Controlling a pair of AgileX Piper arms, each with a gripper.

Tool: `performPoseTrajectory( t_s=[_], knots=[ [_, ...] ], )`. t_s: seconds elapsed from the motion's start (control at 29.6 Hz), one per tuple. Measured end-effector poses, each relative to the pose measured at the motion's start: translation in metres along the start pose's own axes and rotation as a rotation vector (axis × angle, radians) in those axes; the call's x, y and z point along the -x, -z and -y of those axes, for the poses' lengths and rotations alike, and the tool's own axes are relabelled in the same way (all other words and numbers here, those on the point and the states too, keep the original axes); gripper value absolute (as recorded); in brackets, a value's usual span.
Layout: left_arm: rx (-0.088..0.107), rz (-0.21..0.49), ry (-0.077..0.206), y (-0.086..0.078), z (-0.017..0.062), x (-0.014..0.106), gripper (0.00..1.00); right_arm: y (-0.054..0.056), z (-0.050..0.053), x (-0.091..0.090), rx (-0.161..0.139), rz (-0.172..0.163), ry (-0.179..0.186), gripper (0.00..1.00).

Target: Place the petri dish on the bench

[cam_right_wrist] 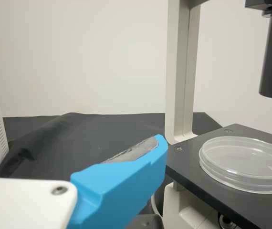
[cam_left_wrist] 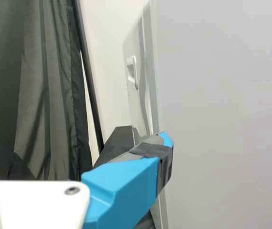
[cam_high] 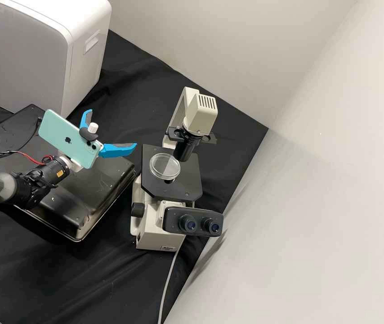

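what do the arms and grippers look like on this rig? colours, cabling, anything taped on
Right arm: dark grey, white marking, red cable running to the wrist, mint-green phone mounted there. Right gripper: bright blue fingers with grey pads, white knob. Left gripper: blue fingers, dark tape round one tip, white plate with a screw.

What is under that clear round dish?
The petri dish rests on the microscope's black stage, which shows through its clear bottom. The stage hides whatever lies beneath it.
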Motion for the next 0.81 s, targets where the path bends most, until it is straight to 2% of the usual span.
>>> performPoseTrajectory(
  t_s=[0.54, 0.71, 0.81],
  knots=[
    [0.000, 0.004, 0.002, -0.001, 0.0003, 0.002, 1.00, 0.000, 0.000, 0.000, 0.000, 0.000, 0.000, 1.00],
    [0.001, 0.045, 0.020, -0.013, 0.0035, 0.015, 1.00, 0.000, 0.000, 0.000, 0.000, 0.000, 0.000, 1.00],
    [-0.007, 0.066, 0.030, -0.021, 0.0059, 0.021, 1.00, 0.000, 0.000, 0.000, 0.000, 0.000, 0.000, 1.00]
  ],
)
